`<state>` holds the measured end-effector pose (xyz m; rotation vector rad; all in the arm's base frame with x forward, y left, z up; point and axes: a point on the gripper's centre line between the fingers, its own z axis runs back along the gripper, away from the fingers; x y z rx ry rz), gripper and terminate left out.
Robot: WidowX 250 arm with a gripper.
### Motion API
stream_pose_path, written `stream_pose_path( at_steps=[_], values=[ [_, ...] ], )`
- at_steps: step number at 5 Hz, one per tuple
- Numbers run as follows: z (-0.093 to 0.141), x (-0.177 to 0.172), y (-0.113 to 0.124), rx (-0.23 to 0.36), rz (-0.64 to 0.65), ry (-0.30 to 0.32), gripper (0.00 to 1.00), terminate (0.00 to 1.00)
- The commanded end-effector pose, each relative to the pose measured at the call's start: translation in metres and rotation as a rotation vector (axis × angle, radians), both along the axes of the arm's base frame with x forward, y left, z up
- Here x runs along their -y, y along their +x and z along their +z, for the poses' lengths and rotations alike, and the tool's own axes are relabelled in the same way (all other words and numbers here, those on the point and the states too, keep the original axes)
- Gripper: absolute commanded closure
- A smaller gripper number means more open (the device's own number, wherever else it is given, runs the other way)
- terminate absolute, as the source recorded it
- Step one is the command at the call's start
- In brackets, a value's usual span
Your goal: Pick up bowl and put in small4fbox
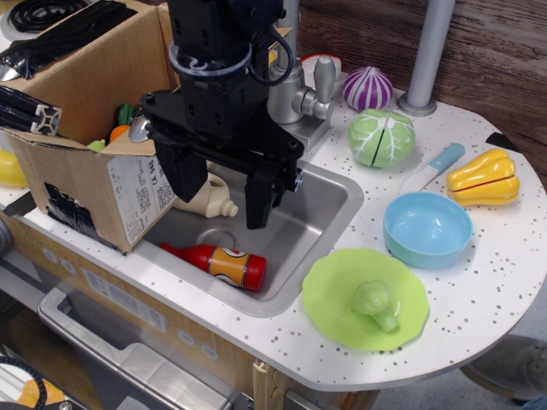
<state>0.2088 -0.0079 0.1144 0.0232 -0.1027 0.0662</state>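
Observation:
The light blue bowl (427, 228) sits upright and empty on the white speckled counter, right of the sink. The brown cardboard box (85, 128) with white barcode labels stands at the left, its flaps open, with toy food inside. My black gripper (224, 190) hangs over the sink, left of the bowl and right of the box. Its two fingers are spread apart and hold nothing.
The metal sink (316, 239) holds a red ketchup bottle (224, 263) and a cream bottle (209, 198). A lime-green plate (333, 295) with a green toy vegetable lies in front of the bowl. A cabbage (381, 137), purple onion (368, 87), yellow squash (485, 178), knife (432, 167), faucet (299, 98) and a grey post (427, 51) stand behind.

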Motion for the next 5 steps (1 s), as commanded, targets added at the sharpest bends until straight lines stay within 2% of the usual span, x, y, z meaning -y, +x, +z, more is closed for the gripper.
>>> stream_pose_path(
  at_steps=[1, 2, 3, 4, 5],
  values=[
    [0.0, 0.0, 0.0, 0.0, 0.0, 0.0, 0.0, 0.0],
    [0.0, 0.023, 0.024, -0.009, 0.193, -0.009, 0.0, 0.0],
    [-0.006, 0.035, 0.052, -0.031, 0.299, -0.064, 0.0, 0.0],
    [-0.017, 0.049, 0.074, -0.01, 0.378, -0.082, 0.0, 0.0],
    [-0.023, 0.061, 0.087, 0.041, 0.431, -0.078, 0.0, 0.0]
  ],
)
